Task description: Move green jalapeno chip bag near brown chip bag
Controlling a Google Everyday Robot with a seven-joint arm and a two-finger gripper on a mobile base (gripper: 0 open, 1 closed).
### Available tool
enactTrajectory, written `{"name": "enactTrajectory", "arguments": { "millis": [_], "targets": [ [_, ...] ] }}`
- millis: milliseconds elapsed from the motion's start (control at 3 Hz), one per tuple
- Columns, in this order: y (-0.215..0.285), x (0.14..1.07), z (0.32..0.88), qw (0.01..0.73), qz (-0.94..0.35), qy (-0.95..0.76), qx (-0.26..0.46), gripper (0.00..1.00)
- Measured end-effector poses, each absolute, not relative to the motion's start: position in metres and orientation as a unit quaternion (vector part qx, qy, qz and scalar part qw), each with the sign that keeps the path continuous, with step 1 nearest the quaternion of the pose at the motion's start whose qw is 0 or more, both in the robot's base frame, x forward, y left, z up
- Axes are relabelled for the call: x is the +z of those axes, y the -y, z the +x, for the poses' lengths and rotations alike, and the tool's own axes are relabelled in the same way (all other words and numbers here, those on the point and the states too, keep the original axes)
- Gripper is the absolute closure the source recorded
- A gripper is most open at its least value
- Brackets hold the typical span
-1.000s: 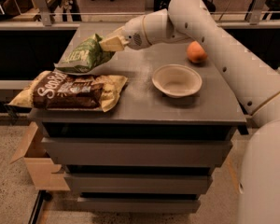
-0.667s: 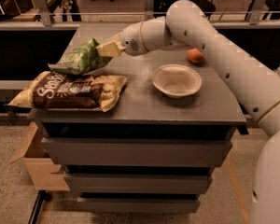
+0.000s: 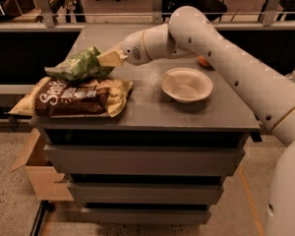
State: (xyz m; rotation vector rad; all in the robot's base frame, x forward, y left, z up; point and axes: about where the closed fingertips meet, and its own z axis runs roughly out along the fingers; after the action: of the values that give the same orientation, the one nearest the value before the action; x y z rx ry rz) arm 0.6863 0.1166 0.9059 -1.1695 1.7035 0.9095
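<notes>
The arm (image 3: 226, 58) is a thick, smooth white tube with small dark dots and thin gold rings at its joints. Its cream gripper (image 3: 112, 59) sits at the green bag's (image 3: 78, 65) right end.

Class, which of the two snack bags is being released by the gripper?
The green jalapeno chip bag, being released at one end by the gripper; the larger brown chip bag lies flat.

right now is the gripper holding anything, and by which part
The gripper is letting go of the green jalapeno chip bag at the end facing the arm, over the far edge of the brown chip bag.
</notes>
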Motion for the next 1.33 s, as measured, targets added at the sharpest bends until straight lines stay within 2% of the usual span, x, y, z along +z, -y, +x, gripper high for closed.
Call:
{"name": "enactTrajectory", "arguments": {
  "millis": [667, 1000, 1333],
  "targets": [
    [-0.1216, 0.9040, 0.6847, 0.425, -0.470, -0.681, 0.367, 0.12],
    [-0.1240, 0.9032, 0.6840, 0.424, -0.472, -0.680, 0.368, 0.00],
    [-0.1279, 0.8996, 0.6835, 0.417, -0.478, -0.679, 0.370, 0.00]
  ]
}}
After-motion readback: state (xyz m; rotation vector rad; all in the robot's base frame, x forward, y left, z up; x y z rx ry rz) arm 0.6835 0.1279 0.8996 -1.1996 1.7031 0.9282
